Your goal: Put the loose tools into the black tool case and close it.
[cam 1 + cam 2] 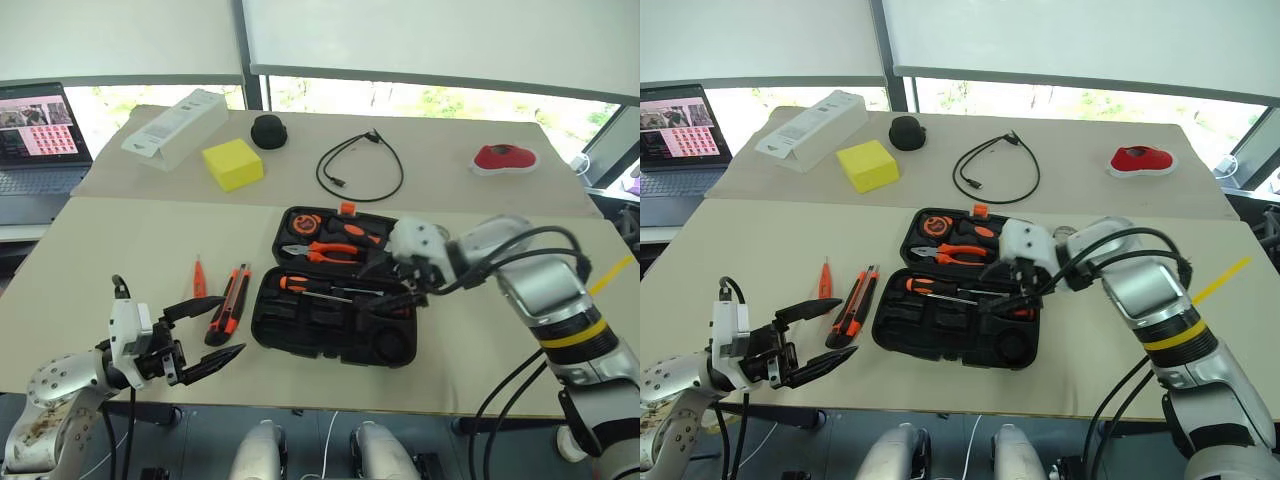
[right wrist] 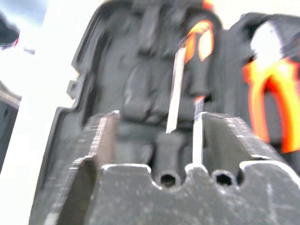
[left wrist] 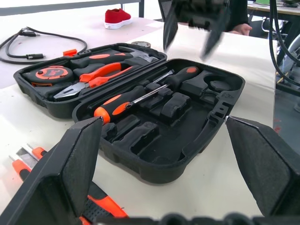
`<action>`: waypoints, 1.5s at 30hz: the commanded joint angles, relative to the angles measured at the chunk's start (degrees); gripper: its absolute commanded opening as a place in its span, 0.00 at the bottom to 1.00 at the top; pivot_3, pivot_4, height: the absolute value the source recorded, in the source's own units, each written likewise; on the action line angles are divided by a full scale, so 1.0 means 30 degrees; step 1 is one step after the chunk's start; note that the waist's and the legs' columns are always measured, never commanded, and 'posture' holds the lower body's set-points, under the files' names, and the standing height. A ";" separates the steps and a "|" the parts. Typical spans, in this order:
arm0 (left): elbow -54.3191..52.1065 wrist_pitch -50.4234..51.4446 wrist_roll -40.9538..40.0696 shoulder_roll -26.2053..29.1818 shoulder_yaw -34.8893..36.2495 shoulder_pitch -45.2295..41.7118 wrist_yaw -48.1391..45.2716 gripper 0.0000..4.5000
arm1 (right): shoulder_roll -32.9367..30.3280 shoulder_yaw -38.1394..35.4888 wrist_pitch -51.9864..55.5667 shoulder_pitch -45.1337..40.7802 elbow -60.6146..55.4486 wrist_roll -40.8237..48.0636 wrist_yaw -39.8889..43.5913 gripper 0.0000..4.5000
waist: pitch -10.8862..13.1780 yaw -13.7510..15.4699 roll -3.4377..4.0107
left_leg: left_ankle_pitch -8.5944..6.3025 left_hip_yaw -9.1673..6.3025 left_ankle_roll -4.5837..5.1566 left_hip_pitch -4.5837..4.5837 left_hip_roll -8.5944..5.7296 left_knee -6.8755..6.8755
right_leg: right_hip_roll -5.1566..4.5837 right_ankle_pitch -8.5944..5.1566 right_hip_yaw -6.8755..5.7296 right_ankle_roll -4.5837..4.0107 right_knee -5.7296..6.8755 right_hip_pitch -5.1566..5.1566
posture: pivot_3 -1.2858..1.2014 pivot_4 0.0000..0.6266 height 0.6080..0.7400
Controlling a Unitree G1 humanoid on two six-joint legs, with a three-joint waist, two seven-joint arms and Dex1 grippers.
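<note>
The black tool case (image 1: 335,318), moulded plastic with shaped recesses, lies open on the beige table (image 1: 120,250). Two orange-black screwdrivers (image 3: 140,96) are seated inside. The right gripper (image 1: 392,298) is held above them, fingers parted, empty. The left gripper (image 1: 203,338) is spread wide beside the ribbed utility knife (image 1: 229,303) and slim tester pen (image 1: 198,277).

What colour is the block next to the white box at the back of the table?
Yellow. The block shows best in the left eye view.
</note>
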 commanded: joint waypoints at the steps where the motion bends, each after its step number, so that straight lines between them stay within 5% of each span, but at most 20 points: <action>1: -0.0249 -0.0495 0.0074 -0.0102 0.0161 0.0030 0.0133 1.00 | 0.1270 -0.0467 -0.2528 0.0979 0.1102 -0.0132 -0.0920 0.35 | 0.0000 -0.0014 0.0001 | 0.0000 0.0006 0.0000 0.0001 0.0000 0.0001 | 0.0000 0.0000 0.0000 -0.0001 0.0003 -0.0001 | 0.52 0.24 1.00; 6: -0.0134 -0.0448 0.0143 -0.0070 -0.0032 -0.0209 0.0197 1.00 | 0.2227 0.0037 -0.5137 0.1685 0.3316 -0.1567 -0.1637 0.02 | 0.0001 -0.0017 0.0001 | 0.0001 0.0036 -0.0001 -0.0004 -0.0005 0.0044 | -0.0004 0.0001 0.0007 -0.0002 0.0075 -0.0026 | 0.52 0.24 1.00; 25: -0.0091 -0.0091 0.0639 0.0326 0.0207 -0.0107 0.0545 1.00 | 0.3859 0.1632 -0.6341 0.1577 0.5431 -0.3510 -0.1884 0.02 | 0.0000 -0.0147 -0.0001 | 0.0003 0.0088 -0.0014 0.0287 0.0017 0.0031 | 0.0020 -0.0027 0.0015 -0.0039 0.0132 0.0226 | 0.52 0.24 1.00; 34: 0.0011 -0.0180 -0.0093 -0.0300 0.2727 0.1789 0.1898 1.00 | 0.3081 -0.2563 -0.6879 0.2059 0.4035 0.0153 -0.1747 0.02 | 0.0012 -0.0106 -0.0009 | 0.0003 0.0088 -0.0015 0.0326 0.0019 0.0005 | 0.0006 -0.0037 0.0015 -0.0052 0.0129 0.0243 | 0.52 0.24 1.00; 39: 0.1079 -0.0397 0.0072 -0.1126 0.6033 0.4098 0.3501 1.00 | 0.1434 -0.5029 -0.6119 0.4462 0.2050 0.2089 -0.1569 0.33 | 0.0019 -0.0009 -0.0038 | 0.0000 0.0042 -0.0014 0.0328 0.0018 -0.0013 | -0.0043 -0.0046 0.0007 -0.0035 0.0093 0.0262 | 0.52 0.24 1.00; 45: 0.1824 0.1487 -0.0034 -0.1972 0.8987 0.7082 0.6314 1.00 | 0.1557 -0.7881 -1.0170 0.8063 0.1695 0.4269 0.0288 0.77 | 0.0034 -0.0086 -0.0100 | -0.0001 0.0039 -0.0014 0.0346 0.0015 -0.0036 | -0.0034 -0.0054 0.0009 -0.0044 0.0075 0.0268 | 0.52 0.24 1.00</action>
